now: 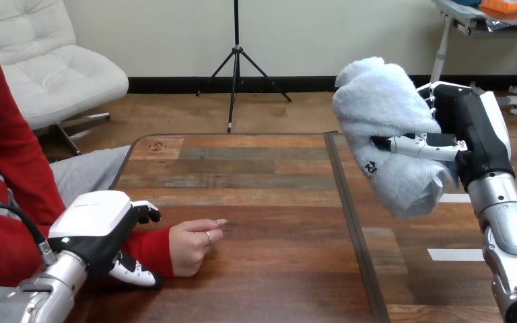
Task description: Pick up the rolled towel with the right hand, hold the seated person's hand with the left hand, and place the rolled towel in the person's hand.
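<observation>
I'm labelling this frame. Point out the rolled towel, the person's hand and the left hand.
rolled towel (380,101): head view, upper fold
person's hand (188,249): head view, its back
left hand (94,215): head view, white back shell

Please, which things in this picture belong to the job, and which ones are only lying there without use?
Belong to the job:
rolled towel, held above the table in the right hand
person's hand, resting on the table
left hand, curled round the person's wrist

Just lying about:
white tape strips, stuck on the table at the right
</observation>
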`<act>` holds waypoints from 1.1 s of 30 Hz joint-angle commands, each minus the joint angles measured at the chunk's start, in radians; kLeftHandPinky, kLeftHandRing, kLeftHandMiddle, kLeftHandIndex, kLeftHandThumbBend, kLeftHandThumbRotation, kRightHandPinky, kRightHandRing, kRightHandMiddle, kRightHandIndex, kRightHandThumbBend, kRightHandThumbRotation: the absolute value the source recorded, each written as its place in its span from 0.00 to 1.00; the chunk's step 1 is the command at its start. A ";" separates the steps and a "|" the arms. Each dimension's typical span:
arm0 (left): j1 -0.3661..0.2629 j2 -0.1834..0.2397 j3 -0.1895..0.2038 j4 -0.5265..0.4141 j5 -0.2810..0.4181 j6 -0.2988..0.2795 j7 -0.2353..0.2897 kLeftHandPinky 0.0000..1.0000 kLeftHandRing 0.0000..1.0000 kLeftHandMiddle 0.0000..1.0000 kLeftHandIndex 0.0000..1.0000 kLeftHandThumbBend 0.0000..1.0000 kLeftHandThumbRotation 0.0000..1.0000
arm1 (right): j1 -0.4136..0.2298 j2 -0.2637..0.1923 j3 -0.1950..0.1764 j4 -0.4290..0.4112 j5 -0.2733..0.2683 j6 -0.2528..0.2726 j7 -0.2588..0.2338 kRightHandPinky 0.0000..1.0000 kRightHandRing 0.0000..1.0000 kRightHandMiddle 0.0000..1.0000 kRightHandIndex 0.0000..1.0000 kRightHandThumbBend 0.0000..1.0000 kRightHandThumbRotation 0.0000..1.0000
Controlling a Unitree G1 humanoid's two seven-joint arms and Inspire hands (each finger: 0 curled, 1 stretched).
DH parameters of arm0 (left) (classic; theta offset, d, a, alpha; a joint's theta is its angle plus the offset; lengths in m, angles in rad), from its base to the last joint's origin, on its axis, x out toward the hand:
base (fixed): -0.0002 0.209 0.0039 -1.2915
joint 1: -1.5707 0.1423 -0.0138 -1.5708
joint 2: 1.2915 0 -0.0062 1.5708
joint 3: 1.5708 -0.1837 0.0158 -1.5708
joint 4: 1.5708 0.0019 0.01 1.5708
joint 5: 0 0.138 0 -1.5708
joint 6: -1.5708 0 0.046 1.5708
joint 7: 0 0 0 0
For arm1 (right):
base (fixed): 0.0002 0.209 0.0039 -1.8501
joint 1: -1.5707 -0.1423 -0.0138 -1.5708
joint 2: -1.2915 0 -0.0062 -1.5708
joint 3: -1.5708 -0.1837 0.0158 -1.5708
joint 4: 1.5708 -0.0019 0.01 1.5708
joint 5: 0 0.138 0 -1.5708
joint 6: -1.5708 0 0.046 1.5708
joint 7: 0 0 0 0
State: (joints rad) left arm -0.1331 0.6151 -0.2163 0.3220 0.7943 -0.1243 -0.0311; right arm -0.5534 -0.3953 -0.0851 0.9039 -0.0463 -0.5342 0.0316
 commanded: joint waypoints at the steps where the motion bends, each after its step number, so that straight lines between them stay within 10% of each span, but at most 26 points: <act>1: -0.061 0.000 -0.005 -0.006 0.012 0.023 0.023 0.67 0.73 0.74 0.72 0.78 0.17 | -0.040 -0.005 -0.023 -0.078 0.012 -0.020 -0.008 0.28 0.33 0.40 0.43 0.80 0.00; 33: -0.072 0.022 -0.052 -0.014 0.069 0.064 -0.013 0.75 0.75 0.76 0.75 0.82 0.24 | -0.029 -0.006 -0.027 -0.117 0.025 -0.021 0.010 0.28 0.33 0.39 0.42 0.81 0.00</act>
State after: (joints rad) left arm -0.1562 0.6160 -0.2514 0.3215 0.8451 -0.0726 -0.0228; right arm -0.5437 -0.3953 -0.0855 0.8567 -0.0380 -0.5342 0.0464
